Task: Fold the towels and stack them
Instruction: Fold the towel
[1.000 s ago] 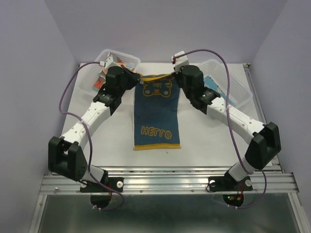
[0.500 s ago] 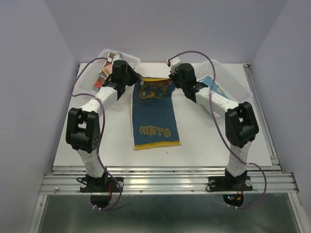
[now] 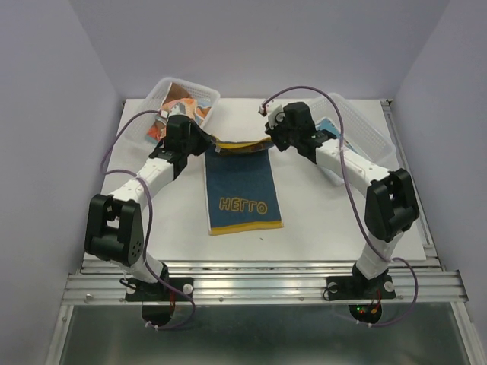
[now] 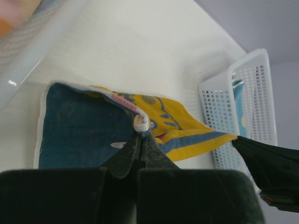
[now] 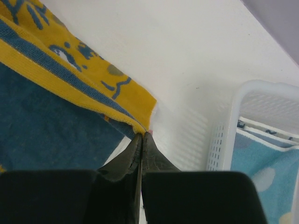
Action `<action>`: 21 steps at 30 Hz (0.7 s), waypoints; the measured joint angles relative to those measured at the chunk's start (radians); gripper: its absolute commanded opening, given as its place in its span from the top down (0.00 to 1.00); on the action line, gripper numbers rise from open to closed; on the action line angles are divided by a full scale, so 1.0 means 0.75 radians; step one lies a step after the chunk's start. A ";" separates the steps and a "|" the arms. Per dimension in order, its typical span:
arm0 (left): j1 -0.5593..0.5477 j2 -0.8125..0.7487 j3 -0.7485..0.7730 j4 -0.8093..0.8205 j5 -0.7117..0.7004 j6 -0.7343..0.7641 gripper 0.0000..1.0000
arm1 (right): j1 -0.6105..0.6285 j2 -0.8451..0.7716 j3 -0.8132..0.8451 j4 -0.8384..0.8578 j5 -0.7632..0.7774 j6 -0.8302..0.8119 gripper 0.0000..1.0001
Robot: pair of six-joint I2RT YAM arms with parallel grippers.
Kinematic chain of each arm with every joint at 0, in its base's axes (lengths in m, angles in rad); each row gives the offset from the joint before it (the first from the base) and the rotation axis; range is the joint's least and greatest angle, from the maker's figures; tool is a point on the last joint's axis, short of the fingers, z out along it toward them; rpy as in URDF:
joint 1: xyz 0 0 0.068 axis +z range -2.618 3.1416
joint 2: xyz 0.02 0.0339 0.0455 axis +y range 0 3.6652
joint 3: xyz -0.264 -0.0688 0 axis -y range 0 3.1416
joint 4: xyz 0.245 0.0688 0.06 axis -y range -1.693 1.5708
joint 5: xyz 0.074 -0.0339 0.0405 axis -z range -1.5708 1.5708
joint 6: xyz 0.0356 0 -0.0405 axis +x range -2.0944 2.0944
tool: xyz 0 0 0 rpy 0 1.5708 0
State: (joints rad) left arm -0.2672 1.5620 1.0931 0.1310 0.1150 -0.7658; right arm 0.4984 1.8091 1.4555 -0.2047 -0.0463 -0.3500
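The left claw [image 3: 202, 140] and right claw [image 3: 268, 141] are each pinched shut on a far corner of the blue towel [image 3: 242, 190], which lies lengthwise 12-to-6 on the table [image 3: 327, 220], its free hem at 6 o'clock from both.

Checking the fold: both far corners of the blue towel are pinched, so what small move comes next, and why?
Probably draw both corners toward the near hem: left fingers and right fingers are shut on the towel, far edge raised, near half flat.
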 measured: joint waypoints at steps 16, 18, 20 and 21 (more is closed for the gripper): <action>-0.004 -0.285 -0.443 0.004 0.084 -0.094 1.00 | 0.027 -0.239 -0.345 -0.092 -0.195 0.088 0.99; -0.011 -0.314 -0.488 0.000 0.095 -0.106 1.00 | 0.037 -0.266 -0.393 -0.098 -0.204 0.103 0.99; -0.018 -0.346 -0.536 0.001 0.104 -0.120 1.00 | 0.045 -0.307 -0.438 -0.096 -0.212 0.127 0.99; -0.020 -0.369 -0.566 0.002 0.109 -0.126 1.00 | 0.048 -0.322 -0.452 -0.096 -0.217 0.134 0.99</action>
State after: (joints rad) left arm -0.2825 1.2850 0.6689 0.1322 0.1967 -0.8600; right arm 0.5346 1.5673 1.1168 -0.2768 -0.2092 -0.2497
